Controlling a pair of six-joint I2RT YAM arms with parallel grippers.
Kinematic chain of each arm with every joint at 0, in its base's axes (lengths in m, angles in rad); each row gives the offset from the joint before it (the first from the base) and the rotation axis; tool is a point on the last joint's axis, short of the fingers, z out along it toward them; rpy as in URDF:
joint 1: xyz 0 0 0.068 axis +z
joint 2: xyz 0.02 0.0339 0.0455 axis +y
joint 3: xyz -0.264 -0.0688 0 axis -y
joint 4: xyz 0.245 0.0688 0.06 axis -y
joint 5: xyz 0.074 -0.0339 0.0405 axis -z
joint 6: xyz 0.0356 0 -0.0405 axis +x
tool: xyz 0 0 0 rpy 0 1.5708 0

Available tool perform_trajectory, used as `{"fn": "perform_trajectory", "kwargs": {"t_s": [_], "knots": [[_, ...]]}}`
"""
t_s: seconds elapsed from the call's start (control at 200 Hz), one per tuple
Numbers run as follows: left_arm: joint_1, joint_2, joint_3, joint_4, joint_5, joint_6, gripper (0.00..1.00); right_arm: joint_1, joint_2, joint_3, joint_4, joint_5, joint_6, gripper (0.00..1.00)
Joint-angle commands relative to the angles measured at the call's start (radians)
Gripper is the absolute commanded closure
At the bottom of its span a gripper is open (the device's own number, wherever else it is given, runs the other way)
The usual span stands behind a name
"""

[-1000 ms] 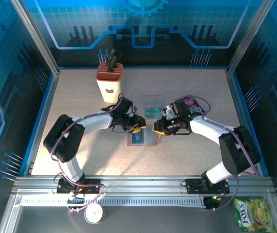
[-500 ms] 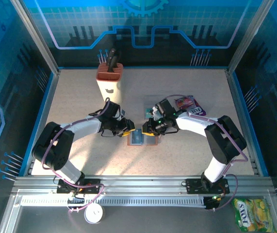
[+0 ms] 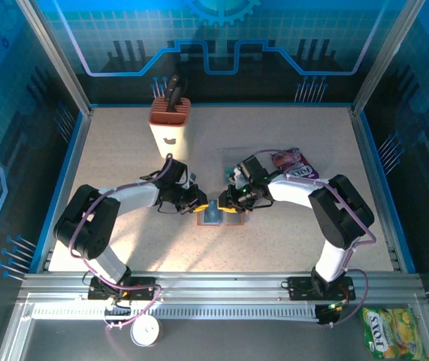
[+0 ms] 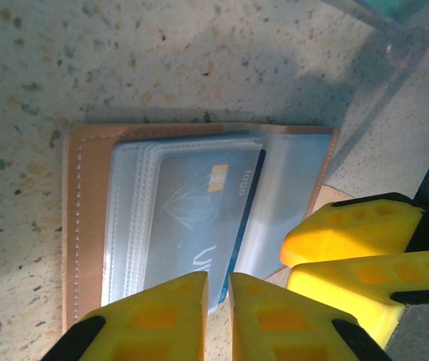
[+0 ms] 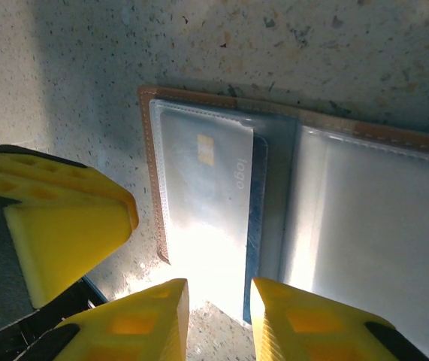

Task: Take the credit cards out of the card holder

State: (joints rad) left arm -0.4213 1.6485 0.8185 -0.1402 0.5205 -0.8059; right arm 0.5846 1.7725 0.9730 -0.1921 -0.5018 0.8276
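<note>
The card holder [image 3: 231,219] lies open and flat on the table between my two grippers, brown with clear blue-grey pockets [image 4: 86,218] [image 5: 379,226]. A teal-blue credit card [image 4: 191,218] [image 5: 206,203] with a gold chip sits in one pocket, and its end pokes out past the holder's edge. My left gripper [image 3: 201,205] [image 4: 218,301] is at that end with its jaws almost together; I see no card pinched between them. My right gripper [image 3: 229,201] [image 5: 218,308] faces it from the other side, jaws slightly apart and straddling the same card end.
A clear plastic tray [image 3: 237,162] [image 4: 394,22] and a purple snack packet [image 3: 293,162] lie just behind the holder. A knife block [image 3: 169,124] stands at the back left. A yellow-green packet [image 3: 393,331] lies off the table at the front right.
Both grippers have moved left at the holder, and the right one has dropped lower. The left jaws have closed to a slit. The right jaws kept their width.
</note>
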Motion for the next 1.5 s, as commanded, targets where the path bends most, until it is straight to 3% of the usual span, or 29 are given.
{"fn": "perform_trajectory", "kwargs": {"t_s": [0.0, 0.5, 0.96, 1.496], "knots": [[0.004, 0.005, -0.016, -0.006, 0.037, 0.02, 0.86, 0.02, 0.034, 0.022, 0.022, -0.012, 0.012, 0.71], [0.003, 0.054, 0.003, -0.094, -0.008, 0.074, 0.91, 0.031, 0.065, 0.025, 0.051, -0.023, 0.021, 0.71], [0.003, 0.074, -0.004, -0.115, -0.038, 0.087, 0.91, 0.03, 0.085, 0.044, 0.048, -0.028, 0.011, 0.79], [0.004, 0.074, 0.01, -0.125, -0.038, 0.086, 0.91, 0.032, 0.094, 0.052, -0.039, 0.047, -0.048, 0.71]]}}
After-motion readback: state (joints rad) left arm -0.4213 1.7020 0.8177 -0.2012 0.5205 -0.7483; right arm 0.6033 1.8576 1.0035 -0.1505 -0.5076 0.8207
